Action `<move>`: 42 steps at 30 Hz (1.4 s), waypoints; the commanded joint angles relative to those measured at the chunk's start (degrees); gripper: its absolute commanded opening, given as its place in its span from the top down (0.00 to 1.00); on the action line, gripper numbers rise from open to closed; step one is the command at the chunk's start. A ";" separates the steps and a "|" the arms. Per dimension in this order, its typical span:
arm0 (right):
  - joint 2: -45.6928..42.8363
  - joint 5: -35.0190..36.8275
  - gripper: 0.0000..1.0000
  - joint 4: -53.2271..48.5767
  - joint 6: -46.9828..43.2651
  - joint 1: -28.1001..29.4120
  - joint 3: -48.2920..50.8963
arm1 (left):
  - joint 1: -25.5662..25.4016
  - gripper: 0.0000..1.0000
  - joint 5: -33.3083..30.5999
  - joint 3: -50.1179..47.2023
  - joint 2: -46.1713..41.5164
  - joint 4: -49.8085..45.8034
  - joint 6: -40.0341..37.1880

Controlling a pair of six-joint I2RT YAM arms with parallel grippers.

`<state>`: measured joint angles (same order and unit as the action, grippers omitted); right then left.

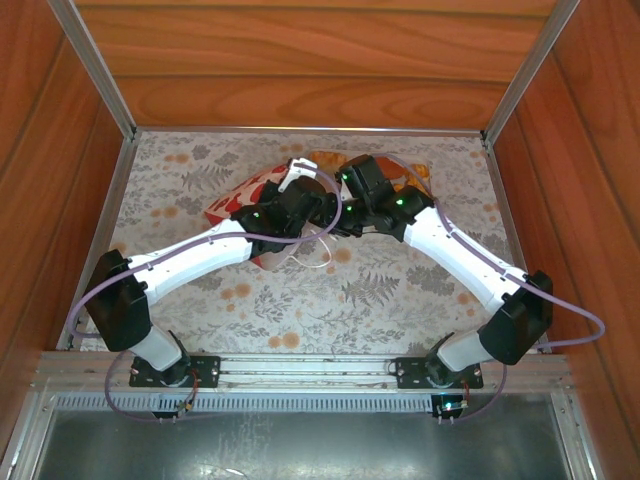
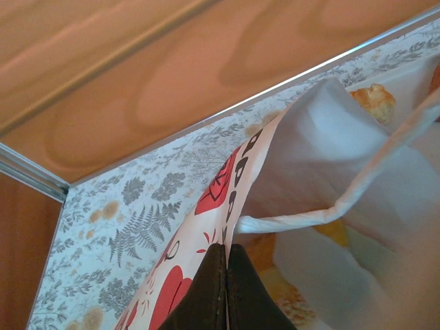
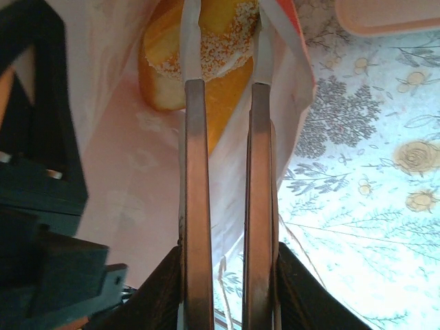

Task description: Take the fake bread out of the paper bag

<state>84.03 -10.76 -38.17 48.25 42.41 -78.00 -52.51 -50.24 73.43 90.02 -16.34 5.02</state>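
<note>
Wood-panel walls (image 1: 300, 60) all round, and a floral cloth (image 1: 300, 310) covering the table, so that's the setting. Both my arms reach in from the bottom corners of the overhead view and meet near the middle.

Starting on the left: my left gripper (image 2: 227, 292) is closed right up, fingers pressed together with no gap. From its wrist camera the rim of the paper bag (image 2: 323, 137) runs straight down into the fingertips, so it looks pinched on the bag's edge. The bag lies on its side on the cloth, just above centre in the overhead view, red-patterned end towards the left. A white cord handle (image 2: 302, 216) loops across the open mouth. I can make out some of the fake bread (image 2: 375, 100): a knobbly golden piece on the tray beyond the bag, at the upper right of that wrist frame, and more orange bits inside the bag lower down, partly hidden by the paper.

Moving right: my right gripper (image 3: 227, 275) is squeezed narrow around a pair of tongs (image 3: 196, 192). Their two arms run up the middle of the wrist frame, close together, into the bag. The pale tips sit over an orange-yellow roll with a speckled top, at top centre. Can't tell how firmly they've got it.

Far upper right of that frame, the edge of a pale pink tray (image 3: 385, 17) rests on the cloth, beside the bag.
</note>
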 commanded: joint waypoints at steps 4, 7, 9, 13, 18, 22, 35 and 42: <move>-3.88 2.40 0.93 -4.98 -2.55 0.48 -3.16 | 1.77 1.00 -2.71 0.16 -0.46 -0.90 0.81; -5.51 3.60 0.93 -9.17 -3.79 0.48 -4.67 | 2.92 1.00 -3.59 -0.12 -0.46 -0.97 0.20; -6.64 4.15 0.93 -11.52 -4.62 0.48 -5.46 | 4.02 1.00 -4.08 -0.30 -0.52 -0.89 0.01; -9.01 4.76 0.93 -16.59 -6.69 0.48 -8.07 | 6.67 1.00 -4.25 -1.15 -0.97 -0.84 -0.01; -11.75 6.34 0.93 -21.24 -8.48 0.48 -11.73 | 8.37 1.00 -3.73 -2.02 -1.42 -0.46 -0.09; -12.88 9.66 0.92 -24.79 -9.35 0.48 -14.59 | 8.85 1.00 -3.93 -2.49 -1.55 -0.47 -0.09; -6.92 24.56 0.88 -41.02 -13.57 -0.94 -26.63 | 9.31 1.00 -4.04 -4.12 -5.12 -0.47 -0.89; 3.00 25.62 0.88 -47.88 -16.88 -4.54 -30.83 | 9.24 1.00 -3.04 -4.87 -6.85 -0.51 -0.71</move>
<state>84.51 12.27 -81.89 33.89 38.94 -106.94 -43.77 -52.77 69.34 84.95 -16.29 4.34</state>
